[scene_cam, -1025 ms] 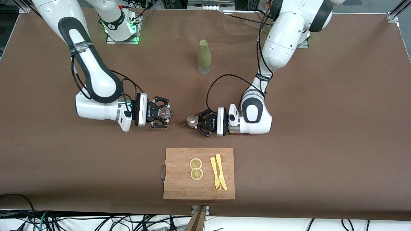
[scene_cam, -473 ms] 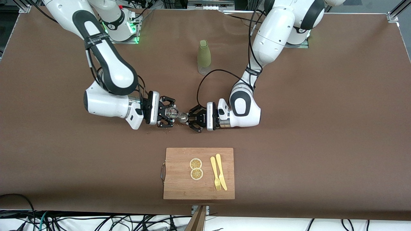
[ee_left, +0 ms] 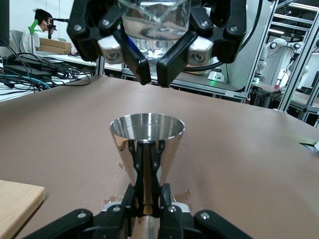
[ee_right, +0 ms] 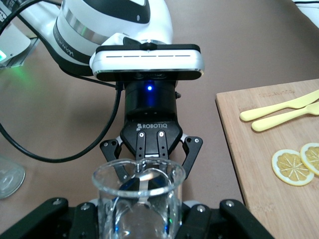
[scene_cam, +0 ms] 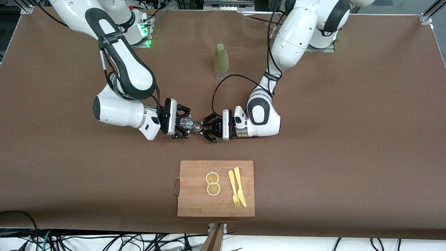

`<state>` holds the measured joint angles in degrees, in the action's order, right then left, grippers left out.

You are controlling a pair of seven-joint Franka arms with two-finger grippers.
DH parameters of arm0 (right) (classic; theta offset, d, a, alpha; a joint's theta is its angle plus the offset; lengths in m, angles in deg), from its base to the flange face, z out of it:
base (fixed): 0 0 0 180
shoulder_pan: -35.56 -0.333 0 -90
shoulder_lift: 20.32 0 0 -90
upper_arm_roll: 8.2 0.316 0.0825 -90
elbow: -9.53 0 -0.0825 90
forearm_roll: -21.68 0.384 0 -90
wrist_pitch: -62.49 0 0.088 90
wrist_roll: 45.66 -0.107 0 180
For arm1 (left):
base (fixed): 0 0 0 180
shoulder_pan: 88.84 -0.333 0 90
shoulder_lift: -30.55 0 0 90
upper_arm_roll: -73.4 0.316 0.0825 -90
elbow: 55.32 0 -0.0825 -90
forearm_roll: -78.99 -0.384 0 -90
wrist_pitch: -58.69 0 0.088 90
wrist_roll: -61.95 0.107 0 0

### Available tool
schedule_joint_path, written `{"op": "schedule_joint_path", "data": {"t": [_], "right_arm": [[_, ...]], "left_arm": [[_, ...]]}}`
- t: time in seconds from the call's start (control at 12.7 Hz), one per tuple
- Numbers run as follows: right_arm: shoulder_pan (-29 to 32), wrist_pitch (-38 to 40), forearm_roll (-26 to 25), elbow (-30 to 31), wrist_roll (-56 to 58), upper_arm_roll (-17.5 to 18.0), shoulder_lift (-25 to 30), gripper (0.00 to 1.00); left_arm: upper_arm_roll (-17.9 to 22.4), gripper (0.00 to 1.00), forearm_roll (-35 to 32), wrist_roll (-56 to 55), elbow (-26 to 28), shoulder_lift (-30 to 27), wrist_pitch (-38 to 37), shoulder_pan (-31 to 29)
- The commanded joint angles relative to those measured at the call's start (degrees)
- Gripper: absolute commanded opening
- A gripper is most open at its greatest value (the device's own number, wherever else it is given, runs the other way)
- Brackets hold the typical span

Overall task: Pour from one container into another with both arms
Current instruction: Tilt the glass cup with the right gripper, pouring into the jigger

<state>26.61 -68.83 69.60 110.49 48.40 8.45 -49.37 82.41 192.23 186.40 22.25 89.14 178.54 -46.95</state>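
Carefully, the right gripper pinched the slippery, breakable glass by its sides; the left gripper pinched the light metal cup low down.

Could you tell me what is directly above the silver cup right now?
The clear glass, shut in the right gripper, hangs over the silver cup held by the left gripper. The cup's bottom is hidden.

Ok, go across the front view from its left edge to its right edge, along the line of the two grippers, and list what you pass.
right gripper → clear glass → silver metal cup → left gripper. Both grippers are shut on what they hold, up over the bare brown table.
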Motion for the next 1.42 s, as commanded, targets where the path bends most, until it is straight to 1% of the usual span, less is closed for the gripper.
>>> {"op": "schedule_joint_path", "data": {"t": [0.0, 0.08, 0.39, 0.71, 0.95, 1.1, 1.34], "right_arm": [[0.0, -0.6, -3.8, 0.5, -1.4, 0.1, 1.1, 0.14], [0.0, -0.7, -5.6, 0.6, -1.4, 0.1, 1.1, 0.13], [-0.9, -1.8, -8.4, 0.5, -1.7, 0.1, 1.1, 0.13], [-2.2, -3.0, -16.0, 0.0, -6.1, 0.0, 1.1, 0.12], [-2.6, -3.1, -19.7, -0.2, -9.2, -0.1, 1.1, 0.12], [-3.1, -3.1, -21.2, -0.4, -10.8, -0.1, 1.0, 0.12], [-3.2, -3.1, -21.5, -0.4, -10.8, -0.1, 1.0, 0.12]], "left_arm": [[-0.1, 0.00, 2.9, 5.6, -1.2, 0.8, 2.4, 0.6], [-0.1, 0.00, 2.9, 5.6, -1.2, 0.9, 2.4, 0.6], [-0.1, 0.00, 2.9, 5.7, -1.2, 0.8, 2.4, 0.6], [-0.1, 0.00, 2.9, 5.7, -1.2, 0.8, 2.4, 0.6], [-0.1, 0.00, 2.9, 5.7, -1.2, 0.7, 2.3, 0.6], [-0.1, 0.00, 2.9, 5.7, -1.2, 0.7, 2.3, 0.6], [-0.1, 0.00, 2.8, 5.7, -1.2, 0.7, 2.2, 0.6]]}}
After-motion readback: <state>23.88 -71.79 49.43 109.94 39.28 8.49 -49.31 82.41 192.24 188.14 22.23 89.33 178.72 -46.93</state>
